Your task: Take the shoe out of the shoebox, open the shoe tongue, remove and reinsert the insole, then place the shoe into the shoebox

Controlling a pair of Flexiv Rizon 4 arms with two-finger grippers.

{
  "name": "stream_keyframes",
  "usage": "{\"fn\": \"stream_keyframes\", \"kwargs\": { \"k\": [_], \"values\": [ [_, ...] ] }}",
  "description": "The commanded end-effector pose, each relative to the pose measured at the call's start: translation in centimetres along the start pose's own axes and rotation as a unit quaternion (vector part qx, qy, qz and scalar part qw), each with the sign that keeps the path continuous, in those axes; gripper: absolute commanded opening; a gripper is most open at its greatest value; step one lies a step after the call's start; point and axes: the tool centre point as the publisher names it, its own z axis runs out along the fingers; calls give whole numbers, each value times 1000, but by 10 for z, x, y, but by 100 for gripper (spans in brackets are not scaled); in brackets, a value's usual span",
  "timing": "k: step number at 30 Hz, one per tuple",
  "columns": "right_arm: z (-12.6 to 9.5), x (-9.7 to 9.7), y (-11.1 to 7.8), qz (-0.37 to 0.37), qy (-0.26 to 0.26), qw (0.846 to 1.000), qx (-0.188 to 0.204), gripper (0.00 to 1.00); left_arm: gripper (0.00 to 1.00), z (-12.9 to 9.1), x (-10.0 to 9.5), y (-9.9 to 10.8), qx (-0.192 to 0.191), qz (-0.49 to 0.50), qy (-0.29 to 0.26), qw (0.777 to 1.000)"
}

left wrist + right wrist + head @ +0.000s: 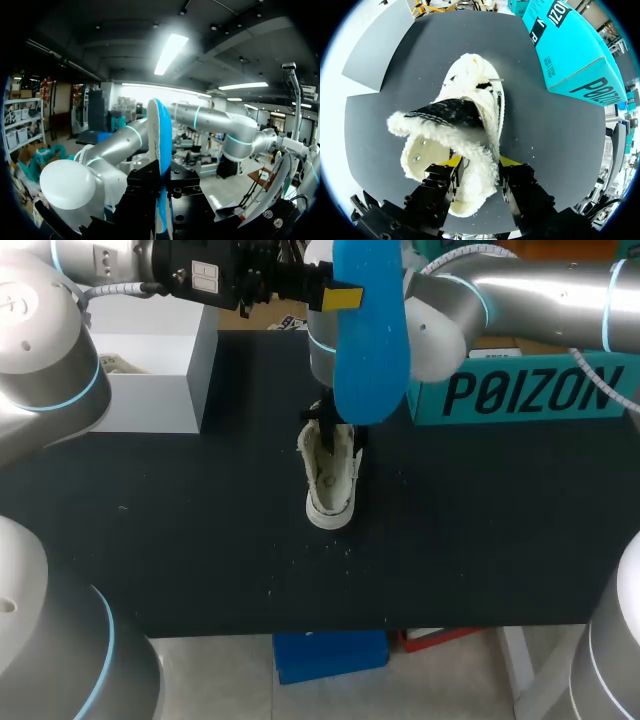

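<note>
Right wrist view alone reveals the right claw letting go of the shoe; left claw pinches the blue insole

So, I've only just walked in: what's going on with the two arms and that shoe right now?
The left gripper is shut on the blue insole, holding it raised above the table. The right gripper is letting go of the fleecy rim of the white shoe, which stands on the table with its tongue pulled open. The insole is out, and the shoe sits outside the teal shoebox.
</note>
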Motion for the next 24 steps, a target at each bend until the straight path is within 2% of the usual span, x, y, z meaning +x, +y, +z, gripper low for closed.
{"fn": "stream_keyframes", "kwargs": {
  "k": [1,8,13,14,24],
  "values": [
    [-28,-25,-10,4,80,997,-18,100,0,2,0,1,1,0,-2,1000],
    [-65,-38,-13,9,231,972,-49,100,0,2,0,1,1,0,-2,1000],
    [-87,-41,-17,-16,363,928,-79,100,0,2,0,1,1,0,-2,1000],
    [-89,-41,-18,-23,369,927,-70,100,0,2,0,1,1,0,-2,1000],
    [-89,-41,-18,-23,369,927,-70,100,0,2,0,1,1,0,-2,1000]
  ]
}}
